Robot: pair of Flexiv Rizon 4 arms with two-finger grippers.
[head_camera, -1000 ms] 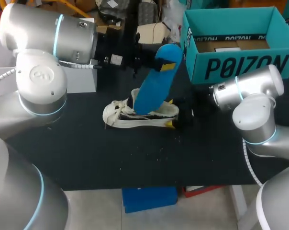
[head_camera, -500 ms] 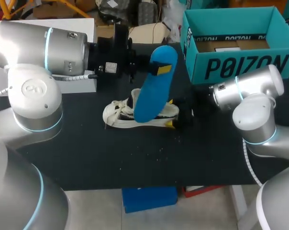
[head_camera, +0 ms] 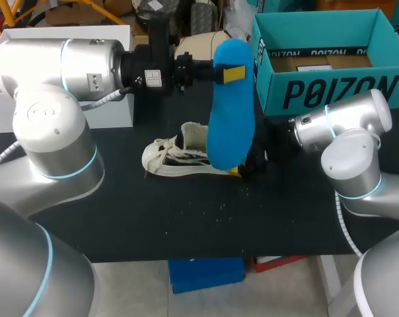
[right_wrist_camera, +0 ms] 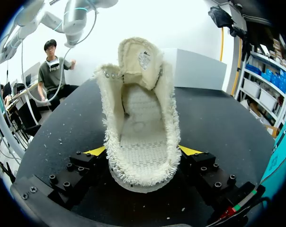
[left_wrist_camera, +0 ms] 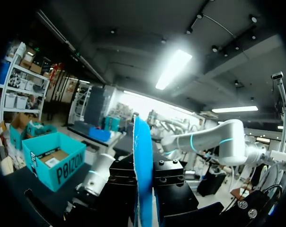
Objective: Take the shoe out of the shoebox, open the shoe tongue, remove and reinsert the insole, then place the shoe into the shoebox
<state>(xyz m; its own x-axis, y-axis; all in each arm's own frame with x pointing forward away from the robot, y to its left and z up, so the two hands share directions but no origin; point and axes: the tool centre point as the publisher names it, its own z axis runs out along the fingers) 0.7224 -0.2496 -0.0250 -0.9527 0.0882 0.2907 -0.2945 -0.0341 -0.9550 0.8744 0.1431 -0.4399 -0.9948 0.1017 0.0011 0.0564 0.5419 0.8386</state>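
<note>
The left fingers (head_camera: 232, 74) pinch the blue insole (head_camera: 230, 119) near its upper end. The insole hangs upright in the air, its lower end over the heel of the shoe (head_camera: 176, 158). In the left wrist view the insole (left_wrist_camera: 143, 179) shows edge-on, pressed between the two dark finger bodies.

The cream shoe lies on the black bench (head_camera: 186, 218) with its toe toward 9 o'clock and its tongue pulled open. The right fingers (head_camera: 239, 168) clamp its heel at the 3 o'clock end. In the right wrist view a yellow tip presses each side of the shoe (right_wrist_camera: 140, 127), whose bare inner sole shows.

The teal shoebox (head_camera: 325, 86) stands open at 1 o'clock from the shoe.
</note>
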